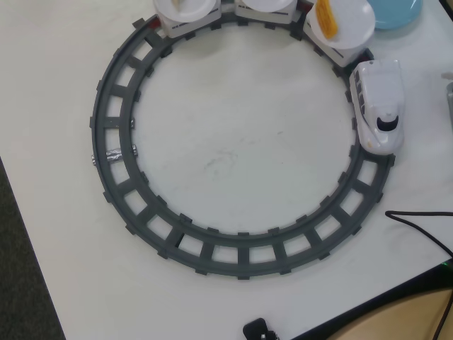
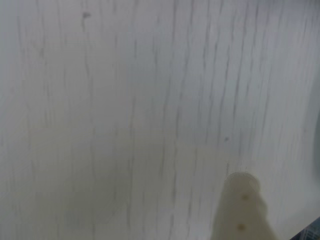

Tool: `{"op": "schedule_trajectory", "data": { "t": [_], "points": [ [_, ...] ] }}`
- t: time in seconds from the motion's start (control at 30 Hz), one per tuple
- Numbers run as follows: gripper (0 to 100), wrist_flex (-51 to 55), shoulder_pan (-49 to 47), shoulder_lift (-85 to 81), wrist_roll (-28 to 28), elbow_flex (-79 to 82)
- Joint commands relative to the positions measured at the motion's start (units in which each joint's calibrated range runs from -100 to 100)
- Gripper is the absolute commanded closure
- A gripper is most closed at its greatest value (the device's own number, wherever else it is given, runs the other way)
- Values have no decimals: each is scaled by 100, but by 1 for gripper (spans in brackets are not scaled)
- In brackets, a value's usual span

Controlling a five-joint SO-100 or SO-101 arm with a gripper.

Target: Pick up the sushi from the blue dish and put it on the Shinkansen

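Observation:
In the overhead view the white Shinkansen stands on the right side of the grey ring track, nose toward the bottom. Its cars with white discs curve along the top edge. A plain yellow-orange strip lies on the disc nearest the engine. The light-blue dish is cut off at the top right. The orange-red shrimp sushi is out of view. The gripper does not show in the overhead view. The blurred wrist view shows only one pale finger over the white table, with nothing seen in it.
A black cable runs over the table's lower right. A small black object sits at the bottom edge. The dark floor borders the table on the left. A pale piece lies on the leftmost disc.

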Motion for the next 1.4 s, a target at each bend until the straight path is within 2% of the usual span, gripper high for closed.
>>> {"op": "schedule_trajectory", "data": {
  "t": [0.0, 0.57, 0.87, 1.0, 1.2, 1.37],
  "points": [
    [85, -53, -11, -43, 12, -34],
    [84, -36, -29, -35, -14, -43],
    [84, -216, 473, 191, 17, -833],
    [82, -558, 878, 825, 23, -1479],
    [67, -1277, 895, 2604, 23, -2440],
    [66, -1730, 904, 4658, 143, -3768]
  ]
}}
